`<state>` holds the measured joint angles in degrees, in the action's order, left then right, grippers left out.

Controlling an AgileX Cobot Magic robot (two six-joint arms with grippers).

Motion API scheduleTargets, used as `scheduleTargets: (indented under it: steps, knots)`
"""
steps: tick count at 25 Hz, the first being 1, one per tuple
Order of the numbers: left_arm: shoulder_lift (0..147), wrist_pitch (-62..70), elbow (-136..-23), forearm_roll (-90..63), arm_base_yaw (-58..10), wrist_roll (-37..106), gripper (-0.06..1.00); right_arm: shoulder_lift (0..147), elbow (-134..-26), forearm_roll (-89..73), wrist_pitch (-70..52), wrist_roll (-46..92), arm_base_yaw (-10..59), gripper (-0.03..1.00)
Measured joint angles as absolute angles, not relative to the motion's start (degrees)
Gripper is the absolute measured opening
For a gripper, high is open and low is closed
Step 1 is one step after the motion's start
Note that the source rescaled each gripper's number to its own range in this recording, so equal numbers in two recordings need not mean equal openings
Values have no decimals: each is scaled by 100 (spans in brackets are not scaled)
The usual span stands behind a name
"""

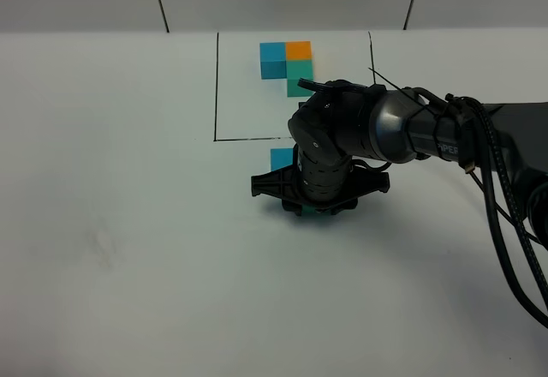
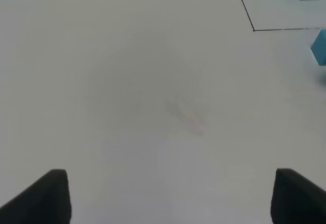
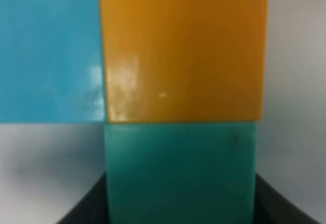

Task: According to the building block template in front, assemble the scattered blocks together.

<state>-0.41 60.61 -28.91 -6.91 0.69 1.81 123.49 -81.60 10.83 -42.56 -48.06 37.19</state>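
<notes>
The building block template [image 1: 287,64], an L of blue, orange and teal-green cubes, sits at the back inside a thin black frame [image 1: 216,86]. Just in front of the frame, my right gripper [image 1: 317,197] covers the scattered blocks. The sky blue cube [image 1: 279,159] shows beside it. In the right wrist view the blue cube [image 3: 51,51] touches the orange cube [image 3: 183,51], and the teal-green cube [image 3: 178,173] presses against the orange one, held between my dark fingers [image 3: 81,211]. My left gripper [image 2: 165,198] is open over bare table.
The white table [image 1: 128,223] stretches left and front of the blocks. The right arm and its cables [image 1: 505,188] cross the right side. The left wrist view catches the frame corner [image 2: 253,29] and the blue cube [image 2: 320,46] at its edge.
</notes>
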Motion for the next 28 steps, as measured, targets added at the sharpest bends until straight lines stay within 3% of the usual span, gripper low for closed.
scheduleTargets:
  steps: [19,22,28]
  knots:
    - [-41,6061,-2891,-691,69,181,71,12349,-8160,921,-4256,-4493,3705,1]
    - [-41,6061,-2891,-691,69,181,71,12370,-8160,808,-4263,-4346,3705,18]
    - [-41,6061,-2891,-691,69,181,71,12214,-8154,753,-4313,-4066,3700,76]
